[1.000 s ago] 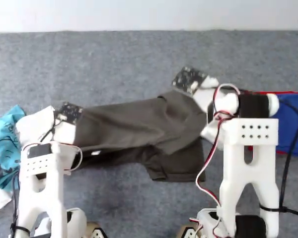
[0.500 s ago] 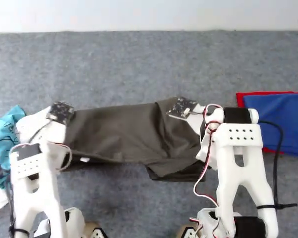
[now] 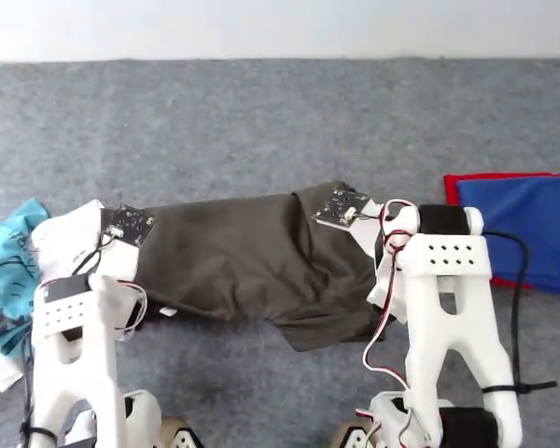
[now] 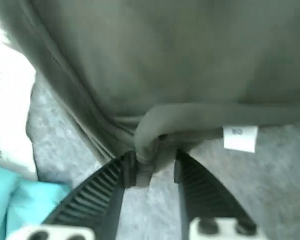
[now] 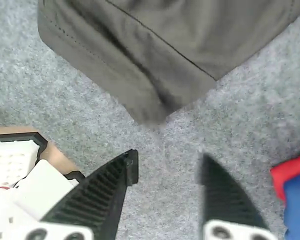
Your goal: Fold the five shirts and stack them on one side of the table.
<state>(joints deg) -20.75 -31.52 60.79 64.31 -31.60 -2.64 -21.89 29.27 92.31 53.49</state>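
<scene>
A dark olive shirt (image 3: 243,252) lies across the grey carpet between the two arms, with one side folded over. My left gripper (image 4: 150,165) is opening around a bunched edge of the dark shirt (image 4: 165,60), close to its white tag (image 4: 239,138). My right gripper (image 5: 167,159) stands open just above the carpet. Nothing is between its fingers, and a folded corner of the dark shirt (image 5: 155,50) lies just beyond the tips. At the right edge of the table a folded blue shirt (image 3: 527,229) rests on a red shirt (image 3: 485,175).
A cyan shirt (image 3: 5,261) and a white shirt (image 3: 65,238) lie crumpled at the left side, by the left arm. The arms' white bases stand along the near edge. Bare carpet stretches behind the dark shirt to the far wall.
The right arm drew in from the back right toward the near side, bringing that end of the dark shirt over onto itself. The left arm shifted only slightly.
</scene>
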